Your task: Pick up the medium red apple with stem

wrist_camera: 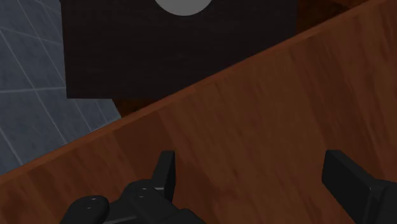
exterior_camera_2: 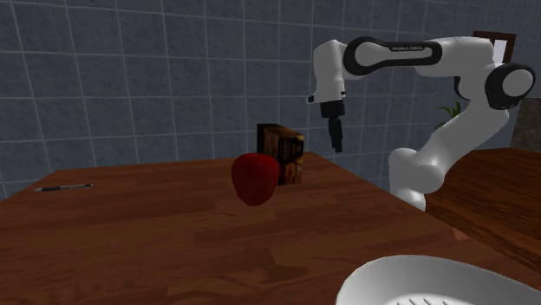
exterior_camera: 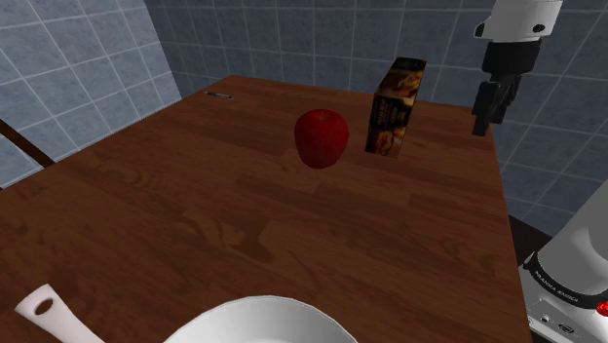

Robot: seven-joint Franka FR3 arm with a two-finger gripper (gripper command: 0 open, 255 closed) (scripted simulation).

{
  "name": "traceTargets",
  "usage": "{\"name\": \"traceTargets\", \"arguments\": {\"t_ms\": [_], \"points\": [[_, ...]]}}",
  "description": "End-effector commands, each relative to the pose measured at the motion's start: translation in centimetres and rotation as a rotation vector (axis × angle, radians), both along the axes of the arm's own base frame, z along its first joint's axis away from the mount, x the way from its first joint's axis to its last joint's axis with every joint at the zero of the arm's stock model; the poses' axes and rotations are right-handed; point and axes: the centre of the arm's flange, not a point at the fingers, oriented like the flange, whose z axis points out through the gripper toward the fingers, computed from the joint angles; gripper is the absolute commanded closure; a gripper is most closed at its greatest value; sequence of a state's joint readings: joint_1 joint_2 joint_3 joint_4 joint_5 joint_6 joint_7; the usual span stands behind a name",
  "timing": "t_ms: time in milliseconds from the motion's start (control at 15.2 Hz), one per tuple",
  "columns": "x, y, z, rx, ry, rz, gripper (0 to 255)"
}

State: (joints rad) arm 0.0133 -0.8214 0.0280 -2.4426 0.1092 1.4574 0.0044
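A red apple (exterior_camera: 322,137) stands on the wooden table (exterior_camera: 195,224), beside a dark printed box (exterior_camera: 394,109); in the second exterior view the apple (exterior_camera_2: 255,178) sits in front of the box (exterior_camera_2: 283,153). My black gripper (exterior_camera: 490,105) hangs in the air above the table's far right corner, well to the right of the apple and box in the shoulder view. The gripper (exterior_camera_2: 335,135) points downward. In the wrist view its fingers (wrist_camera: 167,170) stand wide apart over the table's edge with nothing between them.
A white bowl (exterior_camera: 263,326) and a white handle (exterior_camera: 51,314) lie at the table's near edge. A pen (exterior_camera_2: 62,186) rests at the far corner. Blue-grey tiled walls (exterior_camera: 292,39) close in behind. The arm's dark stand (wrist_camera: 178,51) shows beyond the table edge.
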Motion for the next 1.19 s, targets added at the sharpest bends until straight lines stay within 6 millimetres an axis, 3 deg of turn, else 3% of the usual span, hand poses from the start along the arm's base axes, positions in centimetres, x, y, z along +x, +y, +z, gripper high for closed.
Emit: {"name": "traceTargets", "arguments": {"t_ms": [0,528,1122], "points": [[0.0,0.0,0.0,0.000,0.000,0.000,0],[3.0,8.9,3.0,0.001,0.018,-0.268,0],[9.1,17.5,6.3,0.003,0.039,-0.569,0]]}}
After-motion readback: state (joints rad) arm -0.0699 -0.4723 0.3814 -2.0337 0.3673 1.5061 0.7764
